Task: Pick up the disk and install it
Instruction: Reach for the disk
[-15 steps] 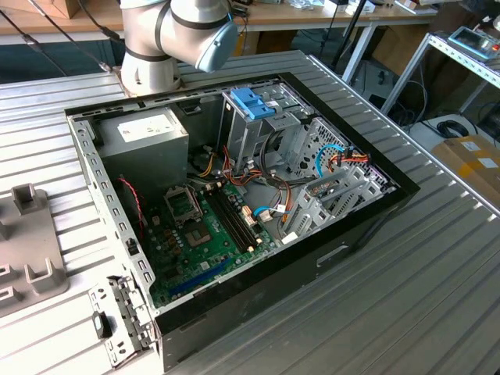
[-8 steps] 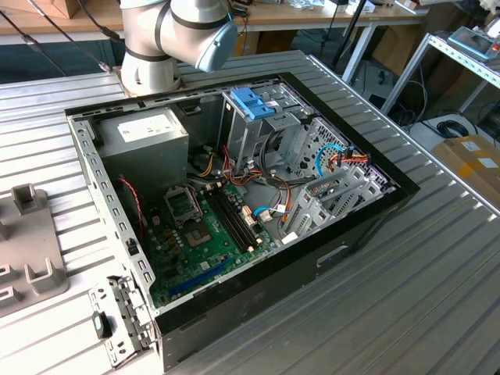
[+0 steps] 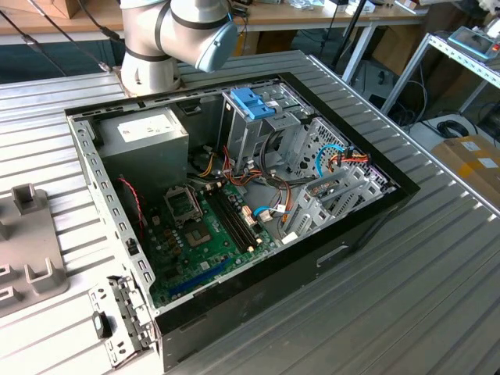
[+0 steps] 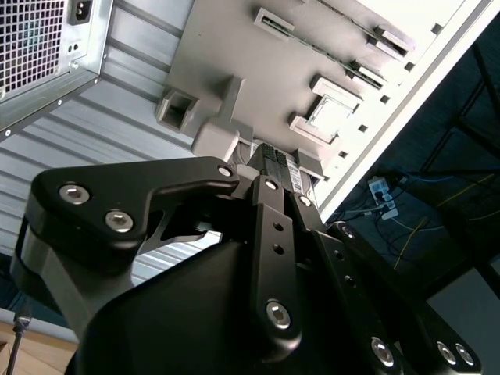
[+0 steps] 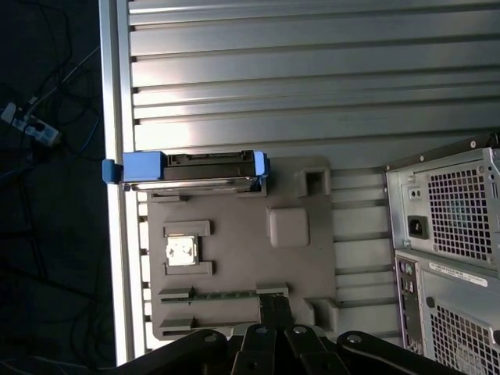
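Note:
The disk (image 5: 187, 170), grey metal with light-blue rails at both ends, stands on edge in a slot at one end of a grey fixture plate (image 5: 234, 234). My gripper (image 5: 273, 303) hovers high above about the middle of that plate, apart from the disk. Its black fingers (image 4: 269, 160) are pressed together with nothing between them. The open computer case (image 3: 234, 203) lies on the ribbed metal table, and a silver drive cage with a blue latch (image 3: 254, 101) sits at its far side.
The plate also holds a processor chip (image 5: 181, 251) and a memory stick (image 5: 211, 294) in their own recesses. The case's rear panel (image 5: 445, 234) stands beside the plate. The table's edge (image 5: 113, 234) runs close behind the disk. A loose bracket (image 3: 117, 320) lies by the case.

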You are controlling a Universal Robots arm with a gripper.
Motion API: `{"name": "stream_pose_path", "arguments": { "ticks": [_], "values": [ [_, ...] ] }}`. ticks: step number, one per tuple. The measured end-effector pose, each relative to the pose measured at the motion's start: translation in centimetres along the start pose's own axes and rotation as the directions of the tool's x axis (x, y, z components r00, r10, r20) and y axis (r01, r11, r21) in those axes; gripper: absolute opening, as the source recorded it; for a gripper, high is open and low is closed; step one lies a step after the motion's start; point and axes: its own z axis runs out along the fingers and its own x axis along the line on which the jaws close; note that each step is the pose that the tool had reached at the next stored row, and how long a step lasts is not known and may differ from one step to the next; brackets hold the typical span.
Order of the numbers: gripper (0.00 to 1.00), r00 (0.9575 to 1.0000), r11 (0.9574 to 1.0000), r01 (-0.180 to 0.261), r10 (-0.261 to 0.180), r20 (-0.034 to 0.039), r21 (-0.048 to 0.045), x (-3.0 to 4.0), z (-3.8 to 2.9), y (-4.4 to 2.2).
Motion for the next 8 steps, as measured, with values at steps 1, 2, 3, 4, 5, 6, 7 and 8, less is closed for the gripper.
{"name": "stream_pose_path", "arguments": {
  "ticks": [1,2,3,4,5,6,7,8],
  "values": [
    [0.1,1.0,1.0,0.0,0.0,0.0,0.0,0.15,-0.01,-0.01],
    [0.1,1.0,1.0,0.0,0.0,0.0001,0.0,0.39,-0.01,-0.03],
    [0.1,1.0,1.0,0.0,0.0,0.0001,-0.0001,0.5,-0.01,-0.04],
    [0.1,1.0,1.0,0.0,0.0,0.0001,-0.0001,0.61,-0.01,-0.05],
    [0.1,1.0,1.0,0.0,0.0,0.0001,-0.0001,0.73,-0.01,-0.06],
    [0.1,1.0,1.0,0.0,0.0,0.0001,-0.0001,0.84,-0.01,-0.07],
    [0.1,1.0,1.0,0.0,0.0,0.0,0.0,0.98,-0.01,-0.08],
    [0.1,1.0,1.0,0.0,0.0,0.0,0.0,1.12,-0.01,-0.08]
  ]
}}
